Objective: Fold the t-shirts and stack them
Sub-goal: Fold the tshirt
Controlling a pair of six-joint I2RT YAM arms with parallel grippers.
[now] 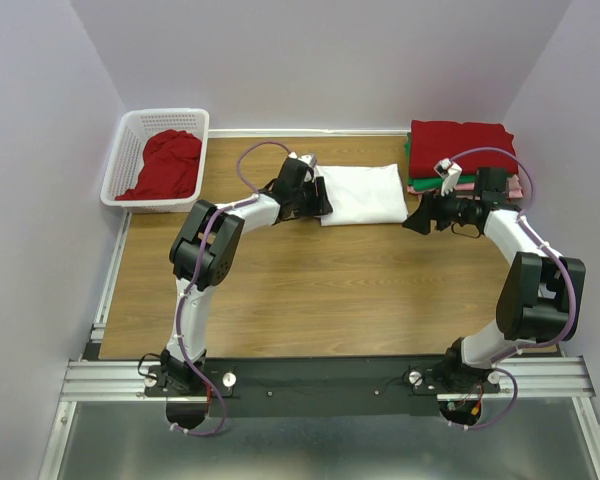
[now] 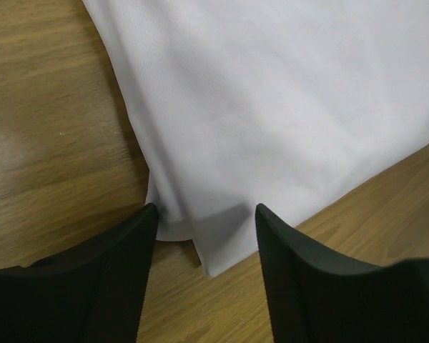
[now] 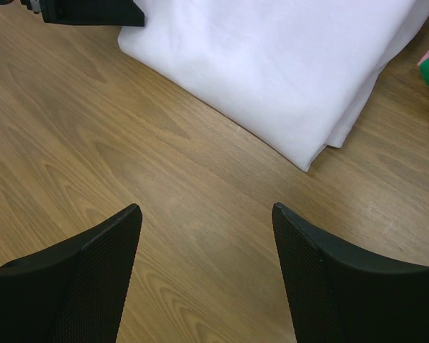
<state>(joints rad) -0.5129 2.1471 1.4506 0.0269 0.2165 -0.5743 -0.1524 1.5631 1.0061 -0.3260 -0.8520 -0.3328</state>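
A folded white t-shirt (image 1: 360,193) lies on the wooden table at the back middle; it also shows in the left wrist view (image 2: 286,107) and the right wrist view (image 3: 286,64). My left gripper (image 1: 322,197) is open at the shirt's left edge, its fingers either side of a folded corner (image 2: 214,243), not closed on it. My right gripper (image 1: 417,217) is open and empty over bare wood (image 3: 207,214), just right of the shirt. A stack of folded shirts (image 1: 460,150), red on top with green and pink below, sits at the back right.
A white lattice basket (image 1: 130,150) at the back left holds a crumpled red shirt (image 1: 168,165). Walls close the table in on the left, back and right. A metal rail (image 1: 320,375) runs along the near edge.
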